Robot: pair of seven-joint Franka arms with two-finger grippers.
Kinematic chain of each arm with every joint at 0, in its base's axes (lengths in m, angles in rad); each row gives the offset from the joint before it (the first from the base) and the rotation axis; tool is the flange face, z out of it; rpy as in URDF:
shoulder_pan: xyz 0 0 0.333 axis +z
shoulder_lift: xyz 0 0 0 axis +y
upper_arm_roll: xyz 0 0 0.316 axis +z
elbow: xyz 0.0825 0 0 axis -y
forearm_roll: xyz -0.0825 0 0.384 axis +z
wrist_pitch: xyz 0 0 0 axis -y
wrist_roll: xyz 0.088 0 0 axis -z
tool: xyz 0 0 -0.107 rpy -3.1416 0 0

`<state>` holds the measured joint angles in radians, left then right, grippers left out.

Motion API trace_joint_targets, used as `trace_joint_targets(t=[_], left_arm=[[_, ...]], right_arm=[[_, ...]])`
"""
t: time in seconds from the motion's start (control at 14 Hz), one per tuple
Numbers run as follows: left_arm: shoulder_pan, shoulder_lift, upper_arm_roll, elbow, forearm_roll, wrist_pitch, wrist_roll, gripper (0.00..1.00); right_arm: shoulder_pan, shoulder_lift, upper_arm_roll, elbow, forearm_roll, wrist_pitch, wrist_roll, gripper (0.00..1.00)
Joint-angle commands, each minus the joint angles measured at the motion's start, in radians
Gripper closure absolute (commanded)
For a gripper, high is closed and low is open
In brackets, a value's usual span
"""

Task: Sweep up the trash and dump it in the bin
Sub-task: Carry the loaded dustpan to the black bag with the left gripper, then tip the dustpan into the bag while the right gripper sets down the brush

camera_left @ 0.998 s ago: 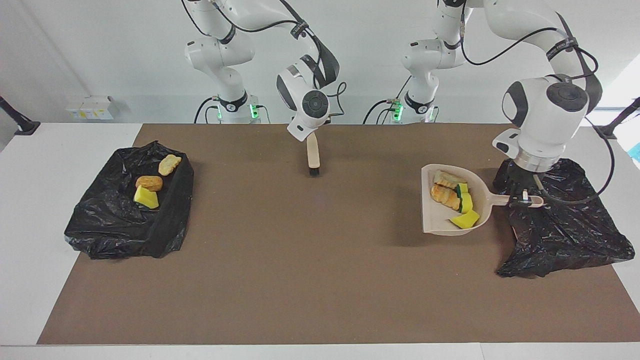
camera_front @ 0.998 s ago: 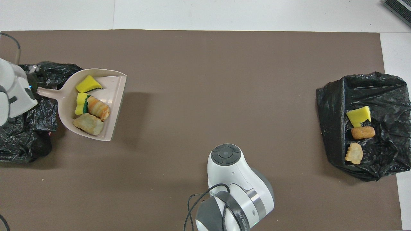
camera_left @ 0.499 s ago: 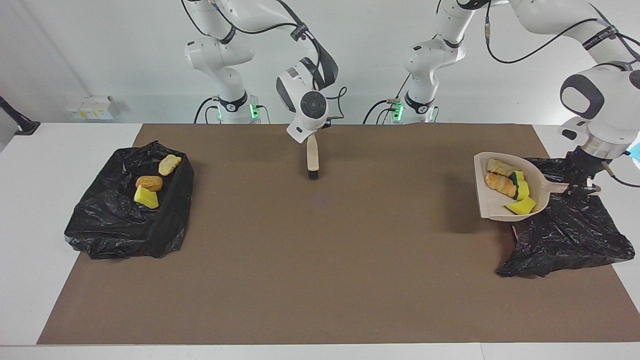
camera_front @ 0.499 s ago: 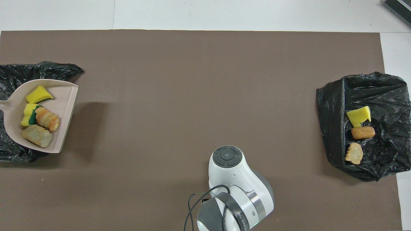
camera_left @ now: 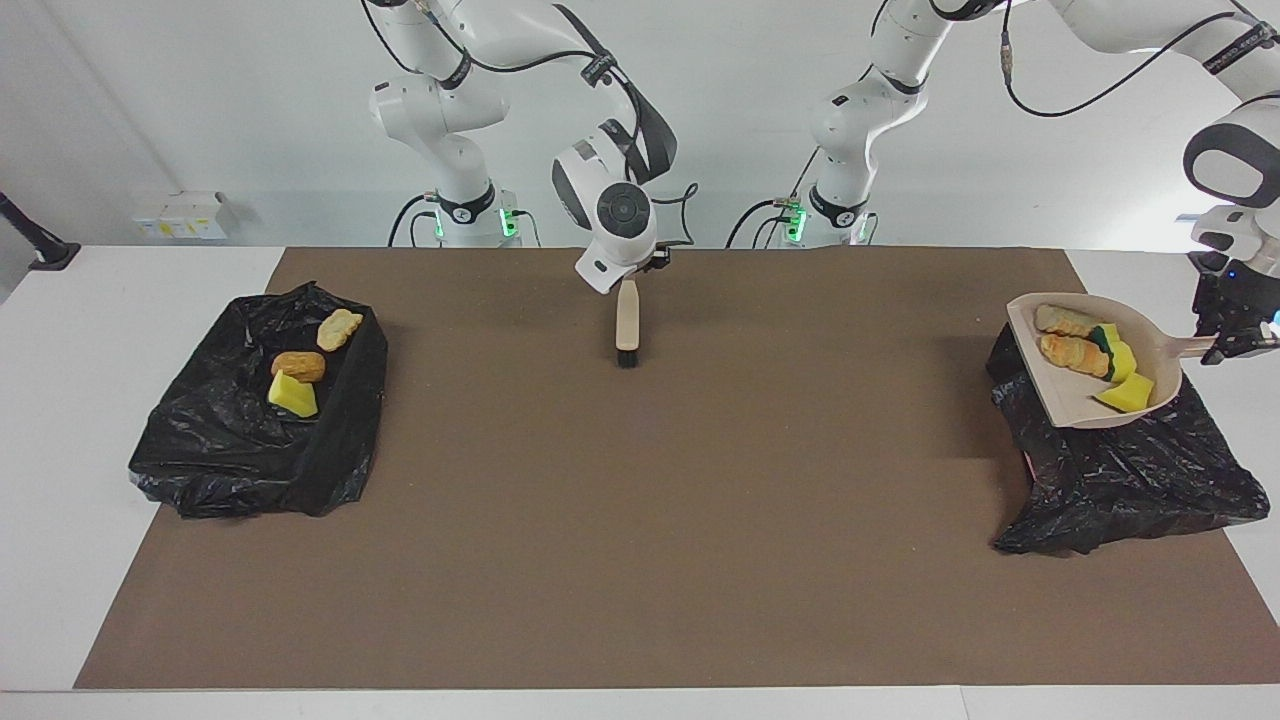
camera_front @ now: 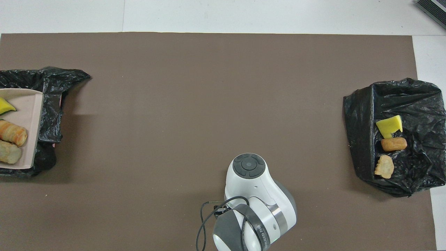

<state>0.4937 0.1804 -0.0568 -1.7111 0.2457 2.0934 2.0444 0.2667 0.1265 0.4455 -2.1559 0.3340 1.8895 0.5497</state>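
1. Left gripper (camera_left: 1232,338) is clamped on the handle of the beige dustpan (camera_left: 1060,385), holding it up over the black bin bag (camera_left: 1130,470) at the left arm's end of the table.
2. Dustpan load: two bread-like lumps (camera_left: 1068,335) and yellow sponge chunks (camera_left: 1124,378), all inside the pan. The pan is tilted, its open lip pointing toward the table centre.
3. In the overhead view only the lip end of the dustpan (camera_front: 33,115) shows at the frame edge, over the same bag (camera_front: 52,104).
4. Right gripper (camera_left: 632,276) sits at the top of the beige brush (camera_left: 627,318), which lies low over the brown mat with its bristles toward the table centre, near the robots. Can't tell whether its fingers grip the handle or have let go.
5. Second black bag (camera_left: 250,430) lies at the right arm's end, with three scraps (camera_left: 298,370) on it: one yellow chunk, two brown lumps.
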Motion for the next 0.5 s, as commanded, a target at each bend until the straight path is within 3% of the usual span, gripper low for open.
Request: trace_joint_targets(t=[0.0,0.43], left_arm=[[-0.012,0.043,-0.006,0.074,0.220,0.007,-0.169,1.00],[-0.035,0.036,-0.005,0.047,0.654,0.253,-0.283,1.00]], right_arm=[[-0.038,0.010,0.006,0.086,-0.019,0.003,0.016,0.00],[-0.171,-0.030,0.004,0.234,-0.197,0.000,-0.014,0.00]])
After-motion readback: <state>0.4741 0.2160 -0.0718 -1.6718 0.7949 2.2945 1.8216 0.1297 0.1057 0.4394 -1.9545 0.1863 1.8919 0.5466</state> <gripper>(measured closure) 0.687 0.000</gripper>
